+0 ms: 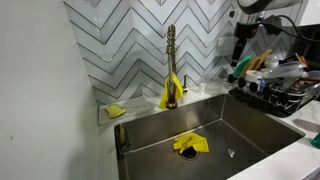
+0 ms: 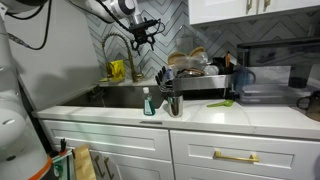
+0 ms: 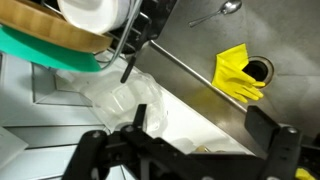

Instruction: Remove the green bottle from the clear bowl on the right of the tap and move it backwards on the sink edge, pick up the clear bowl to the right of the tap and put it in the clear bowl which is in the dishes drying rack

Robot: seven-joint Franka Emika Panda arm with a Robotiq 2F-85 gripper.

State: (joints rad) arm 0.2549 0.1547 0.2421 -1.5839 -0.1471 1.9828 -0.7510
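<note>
pincer (image 3: 185,150) spread wide, pinching nothing, hanging over the white sink edge (image 3: 185,118). clear bowl (image 3: 125,100) sits on that edge, just beside the black drying rack (image 3: 135,40), which is crowded with dishes. yellow glove (image 3: 240,72) lies in the steel basin by the drain. tap (image 1: 170,60) stands well apart from the pincer. green bottle: on the white counter.

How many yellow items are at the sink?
3 yellow items: one on the ledge left of the tap, one hanging at the tap, one in the basin. The rack may hide more.
</note>
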